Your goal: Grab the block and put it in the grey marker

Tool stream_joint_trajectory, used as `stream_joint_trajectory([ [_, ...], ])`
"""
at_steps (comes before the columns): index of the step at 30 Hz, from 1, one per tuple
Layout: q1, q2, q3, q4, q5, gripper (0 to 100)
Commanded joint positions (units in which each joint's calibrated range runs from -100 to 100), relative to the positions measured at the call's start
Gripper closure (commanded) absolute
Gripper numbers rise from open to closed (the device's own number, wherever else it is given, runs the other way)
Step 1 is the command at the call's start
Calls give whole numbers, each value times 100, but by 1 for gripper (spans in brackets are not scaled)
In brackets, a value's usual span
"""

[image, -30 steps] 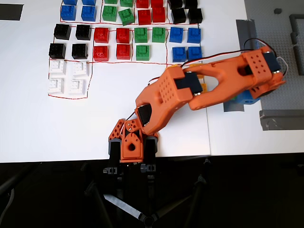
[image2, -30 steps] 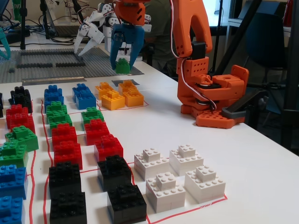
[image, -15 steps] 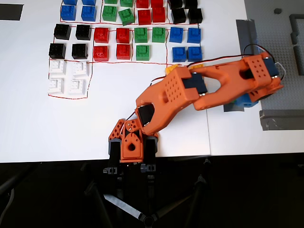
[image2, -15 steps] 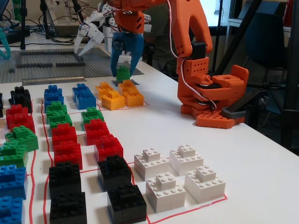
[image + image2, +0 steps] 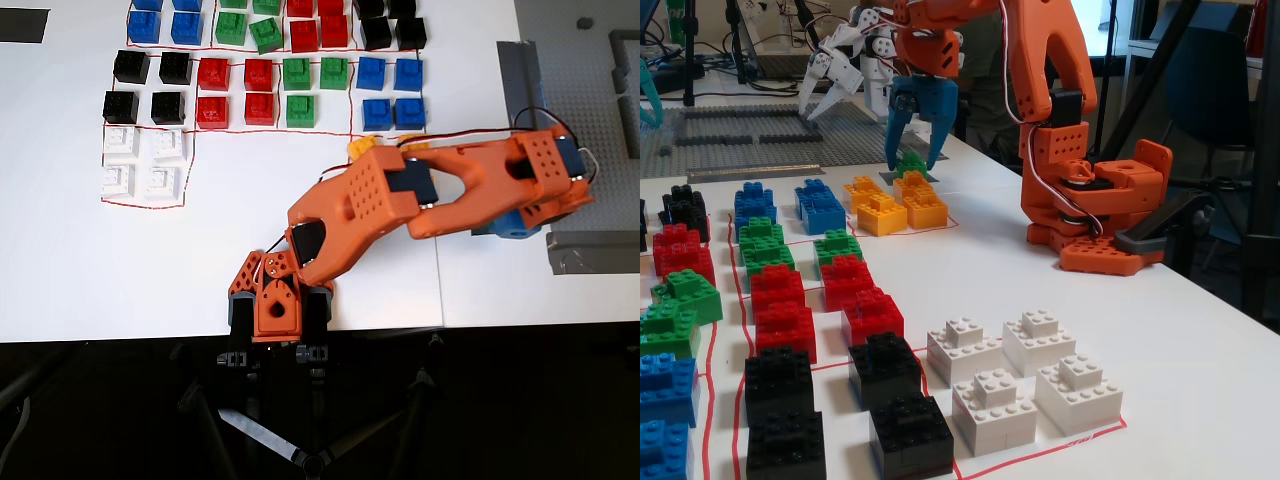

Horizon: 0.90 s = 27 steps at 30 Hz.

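In the fixed view the green block (image 5: 910, 163) sits upright on the small grey marker (image 5: 889, 178), just behind the yellow bricks. My gripper (image 5: 911, 156) hangs straight down over it. Its blue fingers (image 5: 892, 125) stand spread, one on each side of the block, with small gaps showing. In the overhead view only the blue underside of the gripper (image 5: 510, 228) shows beneath the orange wrist at the right. There the block and the marker are hidden under it.
Several yellow bricks (image 5: 890, 205) lie directly in front of the marker. Rows of blue, green, red, black and white bricks (image 5: 258, 90) fill the red-outlined area. Long grey tape strips (image 5: 592, 252) and a grey baseplate (image 5: 740, 130) lie beyond. My orange base (image 5: 1090, 220) stands at the table edge.
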Motion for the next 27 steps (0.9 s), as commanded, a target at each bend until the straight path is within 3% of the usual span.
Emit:
stream_joint_trajectory([
  [1,172,-488,-172,-70,93,70],
  [6,122,-574,-199,-70,73,62],
  [10,-3,-669,-253,-62,49,62],
  [27,-918,-1576,-1615,1065,-200,90],
])
